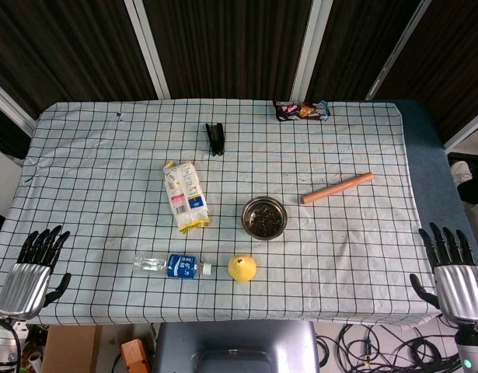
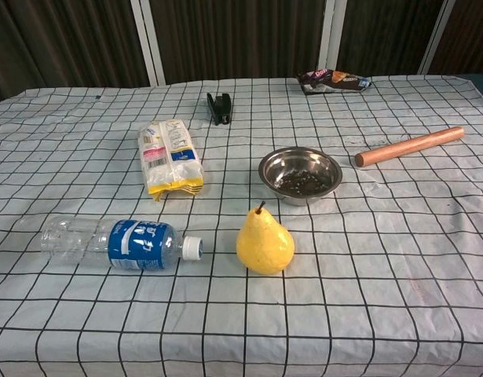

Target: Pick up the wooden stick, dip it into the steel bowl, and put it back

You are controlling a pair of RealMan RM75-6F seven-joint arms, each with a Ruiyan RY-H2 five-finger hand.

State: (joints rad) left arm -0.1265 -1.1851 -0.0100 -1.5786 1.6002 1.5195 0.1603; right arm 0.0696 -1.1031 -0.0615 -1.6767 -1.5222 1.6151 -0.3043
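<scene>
The wooden stick (image 1: 337,188) (image 2: 409,147) lies flat on the checked cloth, to the right of the steel bowl (image 1: 263,217) (image 2: 300,174), which holds dark bits. Nothing touches the stick. My right hand (image 1: 451,270) hangs at the table's near right corner, far from the stick, fingers spread and empty. My left hand (image 1: 30,271) sits off the near left corner, also spread and empty. Neither hand appears in the chest view.
A yellow pear (image 1: 242,268) and a water bottle (image 1: 172,265) lie near the front edge. A snack packet (image 1: 185,196) lies left of the bowl. A black clip (image 1: 214,137) and a dark wrapper (image 1: 301,110) sit at the back.
</scene>
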